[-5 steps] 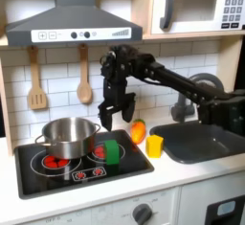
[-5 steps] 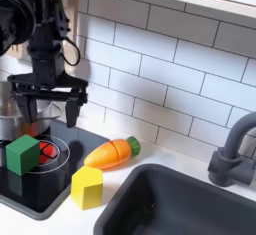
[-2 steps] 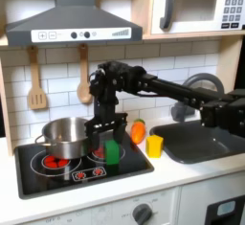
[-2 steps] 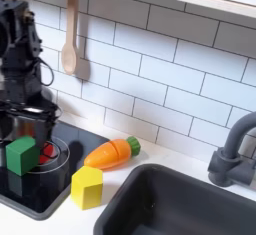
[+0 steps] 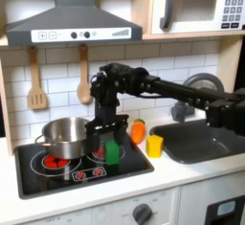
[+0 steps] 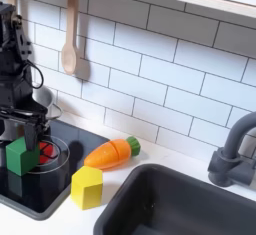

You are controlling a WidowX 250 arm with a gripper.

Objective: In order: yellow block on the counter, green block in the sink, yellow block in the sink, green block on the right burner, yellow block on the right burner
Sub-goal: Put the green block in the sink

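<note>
Hovering in the first exterior view, the tool [image 5: 106, 133] sits spread apart just above the green block [image 5: 112, 151] on the black cooktop [image 5: 57, 176]; yellow block [image 5: 154, 146] rests on the tabletop [image 5: 182, 171] beside the sink [image 5: 212, 141]. In the second exterior view, the tool [image 6: 22, 129] straddles the green block [image 6: 21, 156], not clamped, with yellow block [image 6: 86, 188] on the tabletop [image 6: 108, 201] near an orange toy [image 6: 112, 152].

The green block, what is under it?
The green block stands on the black cooktop, partly over a red burner ring. The part beneath it is covered.
</note>
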